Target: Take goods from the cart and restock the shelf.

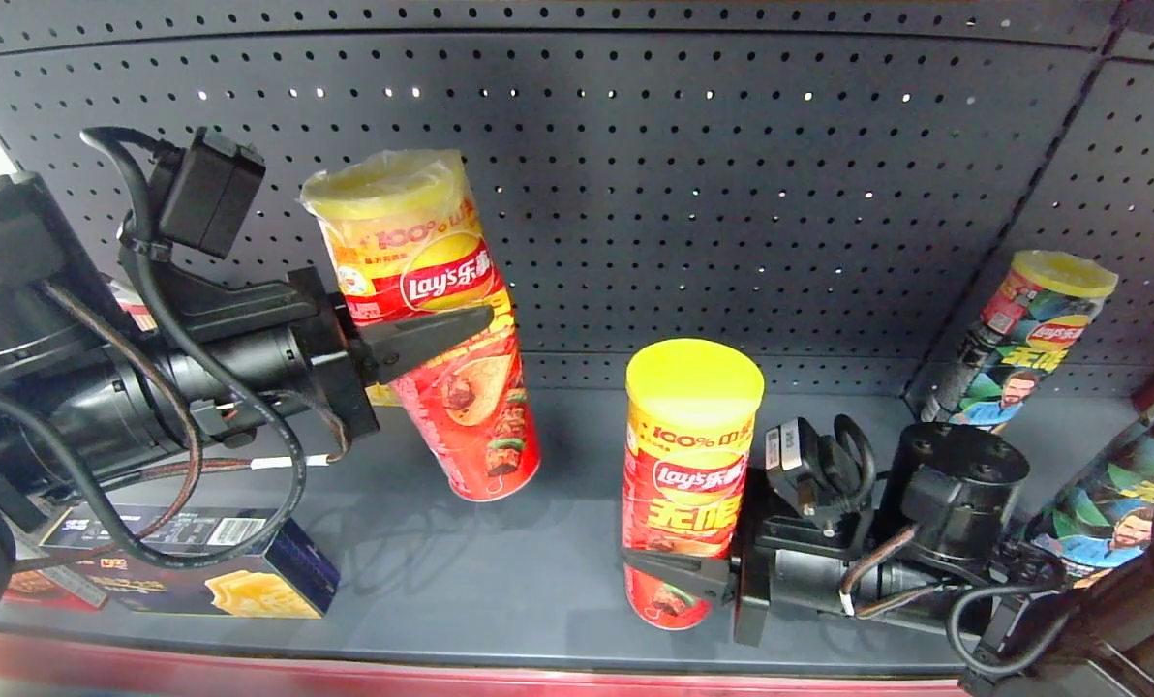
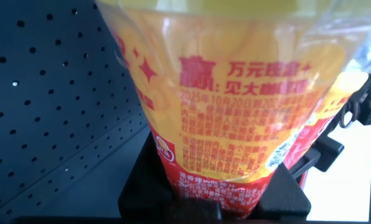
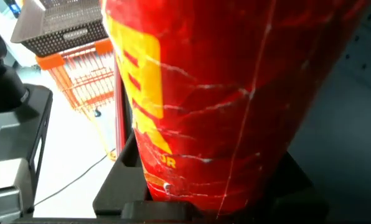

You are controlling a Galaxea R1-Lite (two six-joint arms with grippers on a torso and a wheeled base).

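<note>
In the head view, the left gripper (image 1: 461,334) is at about 10 o'clock from the middle of the picture. Its fingers are closed on the sides of a red and yellow chip can (image 1: 470,416). This can is tilted, with its yellow lid leaning toward 11 o'clock and its bottom low over the grey shelf board (image 1: 500,581); I cannot tell if the bottom touches the board. In the left wrist view the same can (image 2: 235,124) sits between the dark jaws, with the pegboard wall (image 1: 732,194) behind it. The right gripper (image 1: 664,561) is at about 5 o'clock, and its fingers grip the lower part of a second chip can (image 1: 688,455). This one is upright, near the front edge of the board, at 4 o'clock from the tilted can and well apart from it. The right wrist view shows its red wrapper (image 3: 235,93) up close between the jaws, and an orange cart (image 3: 79,81) farther off on the floor. At 3 o'clock two blue-green cans (image 1: 1022,339) (image 1: 1119,503) lean on the shelf. At 8 o'clock a dark box (image 1: 199,571) lies flat at the front of the board.
</note>
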